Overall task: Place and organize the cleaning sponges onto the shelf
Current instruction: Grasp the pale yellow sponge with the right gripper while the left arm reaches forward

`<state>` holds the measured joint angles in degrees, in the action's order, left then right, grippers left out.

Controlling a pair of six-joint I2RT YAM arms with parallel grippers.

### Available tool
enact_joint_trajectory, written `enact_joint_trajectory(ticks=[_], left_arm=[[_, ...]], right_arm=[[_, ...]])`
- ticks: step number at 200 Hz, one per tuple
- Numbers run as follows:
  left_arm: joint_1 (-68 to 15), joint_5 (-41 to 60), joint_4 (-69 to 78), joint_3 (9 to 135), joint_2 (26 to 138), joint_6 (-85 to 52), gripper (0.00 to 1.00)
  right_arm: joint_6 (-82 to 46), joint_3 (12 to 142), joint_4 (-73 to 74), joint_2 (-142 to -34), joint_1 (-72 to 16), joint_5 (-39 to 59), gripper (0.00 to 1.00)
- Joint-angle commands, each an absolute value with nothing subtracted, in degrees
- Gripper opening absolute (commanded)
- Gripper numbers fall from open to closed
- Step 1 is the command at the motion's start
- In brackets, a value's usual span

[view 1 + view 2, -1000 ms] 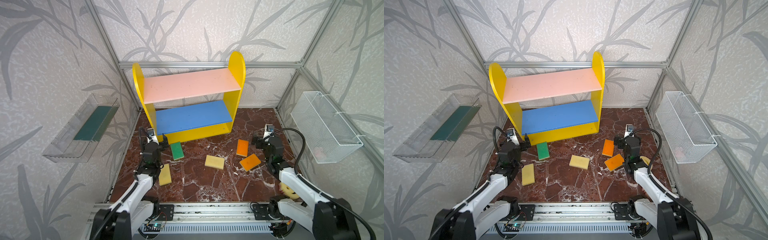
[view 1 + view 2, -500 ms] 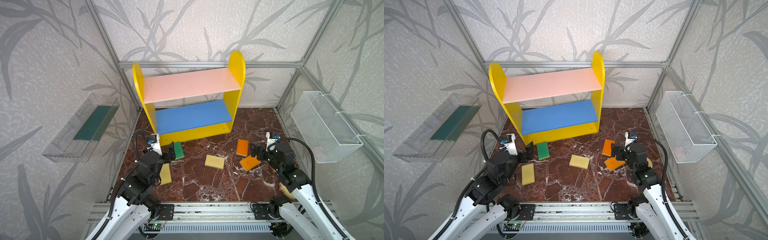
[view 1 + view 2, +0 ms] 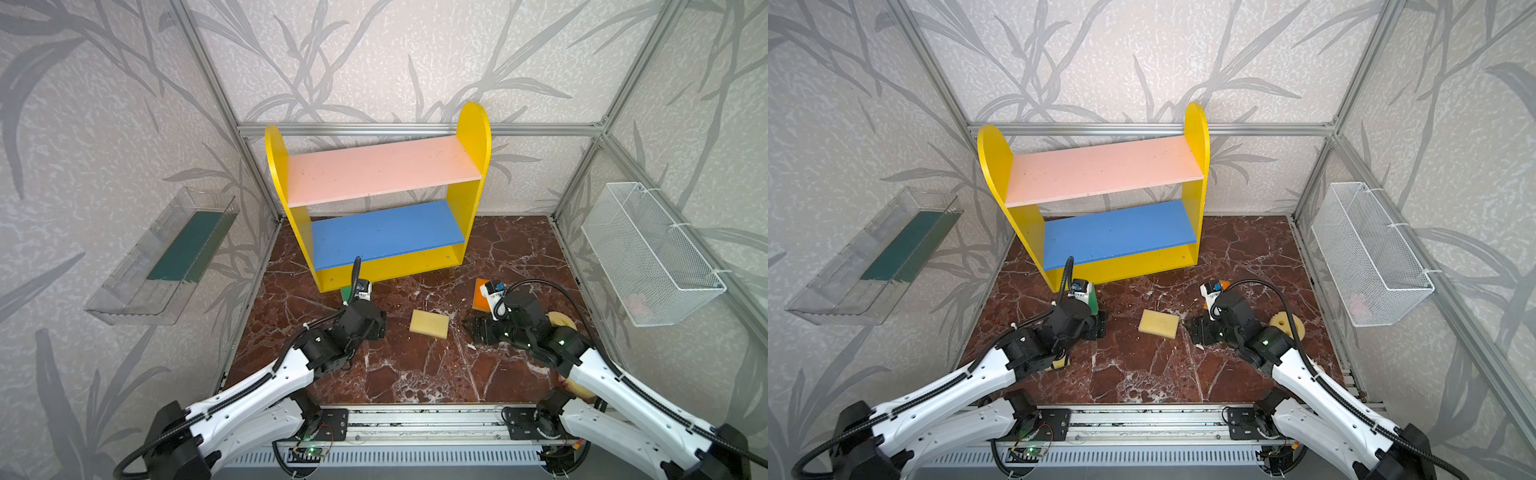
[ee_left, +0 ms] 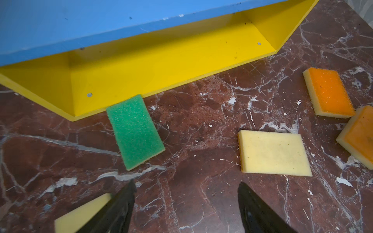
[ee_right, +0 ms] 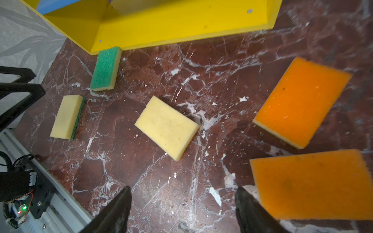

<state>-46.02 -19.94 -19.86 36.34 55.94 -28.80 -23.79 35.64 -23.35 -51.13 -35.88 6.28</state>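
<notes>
Left wrist view shows the left gripper (image 4: 185, 183) wide and empty, as is the right gripper (image 5: 182, 188), so if both go for the yellow sponge (image 4: 274, 153) on the floor (image 4: 201, 121) before the bare shelf (image 4: 161, 66), they may collide

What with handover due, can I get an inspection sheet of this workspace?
Surface: marble floor, dark red.
Job's things: shelf boards bare; on the floor lie green sponge against shelf base, yellow sponge, green-backed sponge, far orange sponge, near orange sponge, round sponge by right arm.
Clutter: white crumbs.
Grippers: left gripper open, empty; right gripper open, empty.
Cables: left cable and right cable arch over the wrists.
Surroundings: tray on left wall, basket on right wall.
</notes>
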Motion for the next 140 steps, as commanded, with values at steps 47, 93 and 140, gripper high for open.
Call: enact_joint_trajectory(ticks=[47,93,140], left_arm=[[-42.3,-5.6,0.8,32.0,64.6,-32.6,0.84],[-37.9,-0.2,7.4,30.0,67.7,-33.5,0.88],[-36.6,-0.1,12.6,27.0,68.2,-35.8,0.88]], right_arm=[[-34.9,36.6,-15.3,-64.8,-36.6,11.6,0.56],[-36.1,40.7,-13.2,-76.7,-36.4,15.8,0.55],[-39.7,41.7,-7.5,-84.3,-34.5,20.1,0.48]])
